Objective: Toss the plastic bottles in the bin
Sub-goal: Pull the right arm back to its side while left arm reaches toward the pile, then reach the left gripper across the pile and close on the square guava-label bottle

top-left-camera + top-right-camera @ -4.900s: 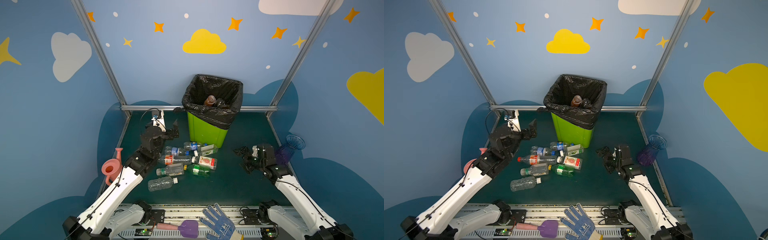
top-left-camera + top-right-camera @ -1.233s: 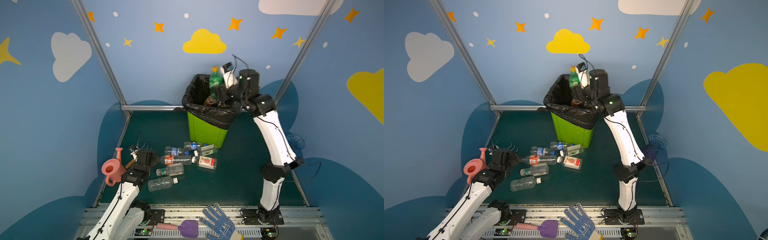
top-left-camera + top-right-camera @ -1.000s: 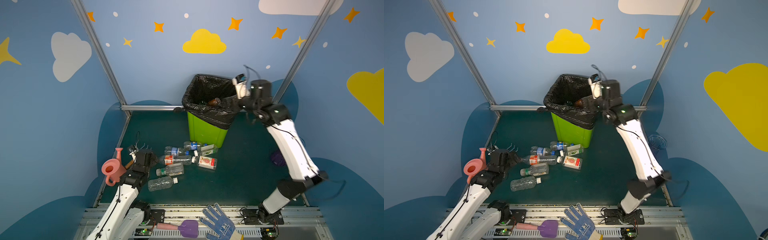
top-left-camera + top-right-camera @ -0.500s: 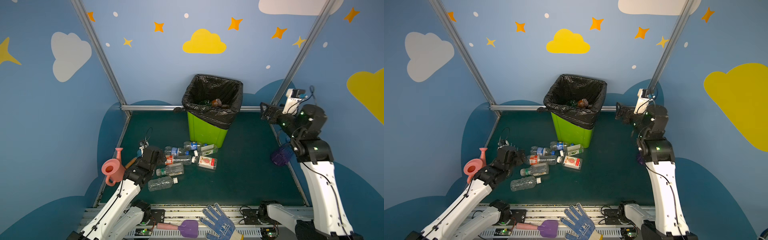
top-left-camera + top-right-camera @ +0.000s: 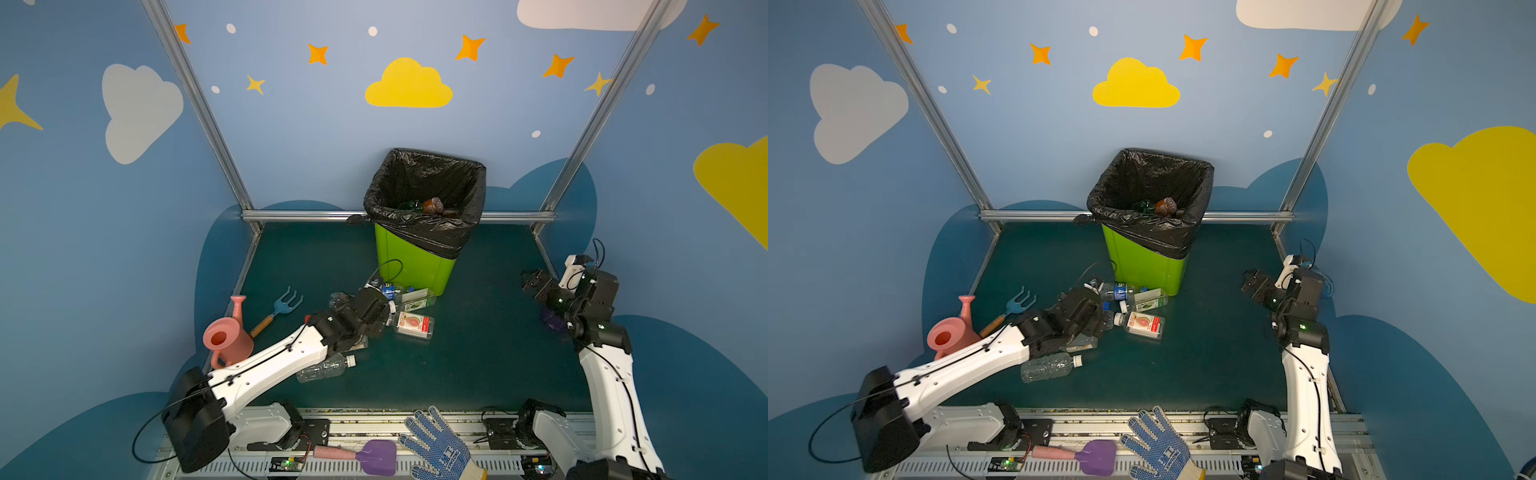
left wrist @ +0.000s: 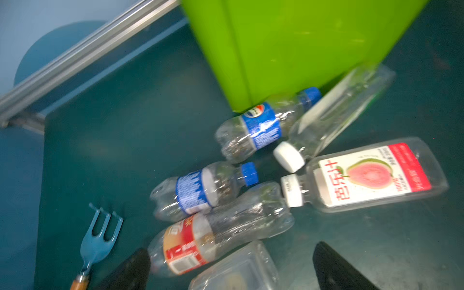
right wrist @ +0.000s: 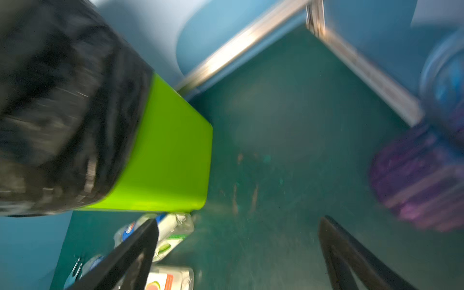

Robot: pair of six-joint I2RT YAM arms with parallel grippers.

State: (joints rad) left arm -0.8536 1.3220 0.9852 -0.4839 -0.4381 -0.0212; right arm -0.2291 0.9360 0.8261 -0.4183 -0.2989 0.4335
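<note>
The left pincer, jaws spread wide and empty, hovers over clear, crinkled plastic bottles lying on the matte teal counter beside the smooth lime-green rectangular bin; the right pincer gapes empty too.

Lime-green bin, black liner — pink watering can, blue rake, purple trowel, blue dotted glove

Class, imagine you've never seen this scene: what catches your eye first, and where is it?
The lime-green bin with its black bag stands at the back centre. Before it lies a cluster of plastic bottles, with the open left gripper over them. A pink watering can sits at the left edge.
</note>
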